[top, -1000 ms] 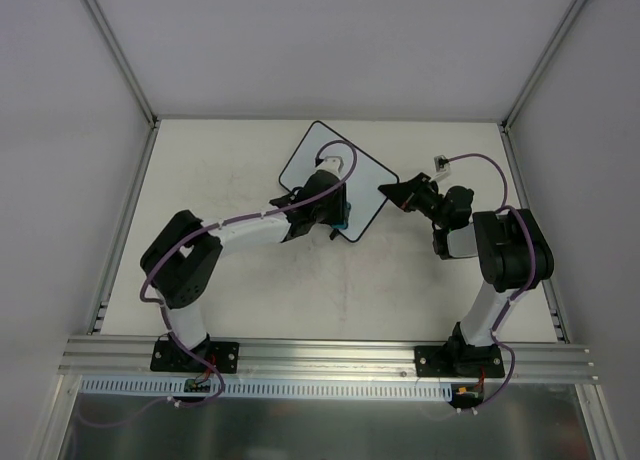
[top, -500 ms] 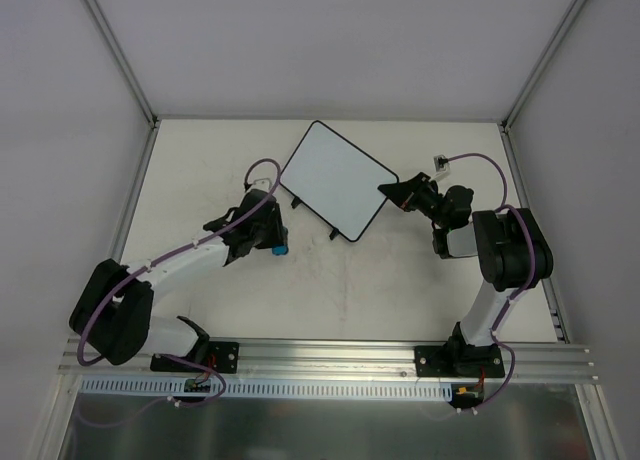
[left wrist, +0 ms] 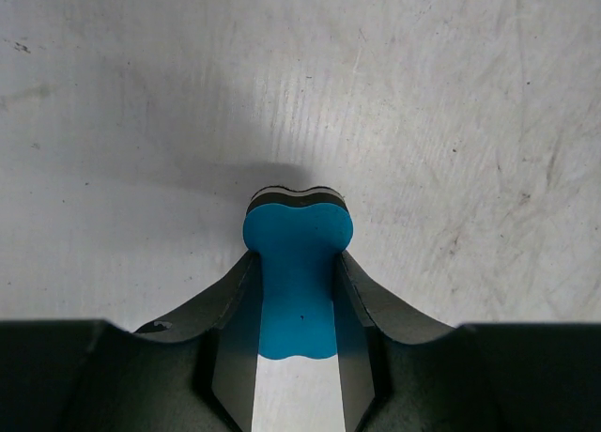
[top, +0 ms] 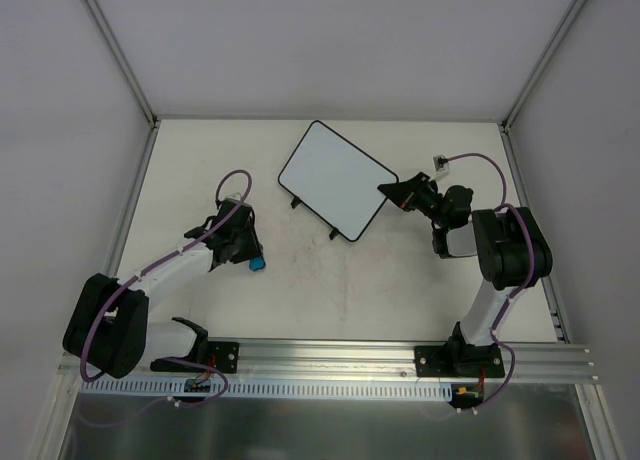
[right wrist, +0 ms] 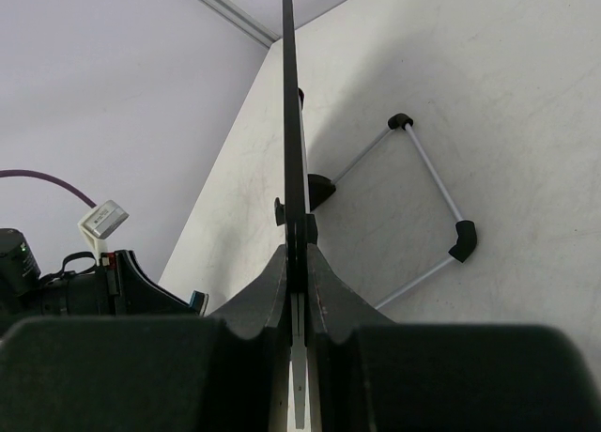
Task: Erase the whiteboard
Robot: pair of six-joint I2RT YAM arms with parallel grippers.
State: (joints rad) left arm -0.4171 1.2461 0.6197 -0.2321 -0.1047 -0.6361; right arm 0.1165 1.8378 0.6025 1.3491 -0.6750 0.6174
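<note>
Whiteboard [top: 335,178] lies askew at the far middle of the table [top: 350,290], its face blank white. Its right corner is pinched in the right gripper [top: 392,192] (from the right wrist the whiteboard [right wrist: 288,94] appears edge-on, squeezed between both fingers). The left gripper [top: 251,259] is well apart from it, toward the table's left side, clamped on a blue eraser [top: 257,264]. Its 2 fingers [left wrist: 230,305] press the foam in at the waist.
</note>
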